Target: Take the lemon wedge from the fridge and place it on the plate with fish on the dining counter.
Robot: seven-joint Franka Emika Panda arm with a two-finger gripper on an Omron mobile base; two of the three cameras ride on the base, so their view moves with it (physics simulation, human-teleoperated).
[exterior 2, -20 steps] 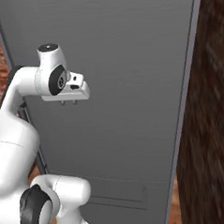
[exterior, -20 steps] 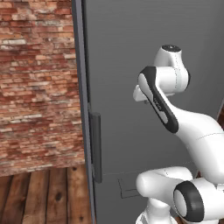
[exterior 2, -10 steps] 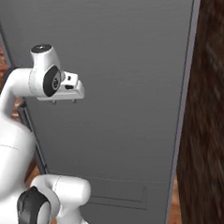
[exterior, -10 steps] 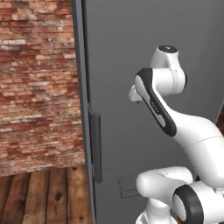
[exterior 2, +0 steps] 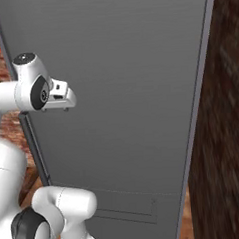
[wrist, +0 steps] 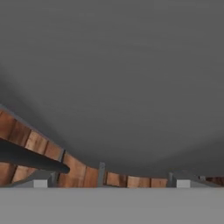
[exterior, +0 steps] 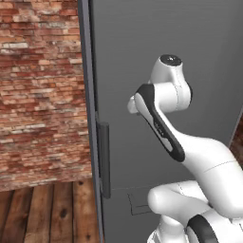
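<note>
Facing the closed fridge [exterior 2: 130, 91], the white arm holds its gripper [wrist: 109, 181] spread wide and empty, close to the dark grey door, with the vertical bar handle [exterior: 104, 159] off to one side.

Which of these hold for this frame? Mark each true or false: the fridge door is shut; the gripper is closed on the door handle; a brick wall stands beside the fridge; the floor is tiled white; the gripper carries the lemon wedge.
1. The fridge door is shut. True.
2. The gripper is closed on the handle. False: its fingers stand wide apart in the hand view and nothing lies between them.
3. A brick wall stands beside the fridge. True.
4. The floor is tiled white. False: it is brown wooden planks.
5. The gripper carries the lemon wedge. False: it holds nothing.
</note>
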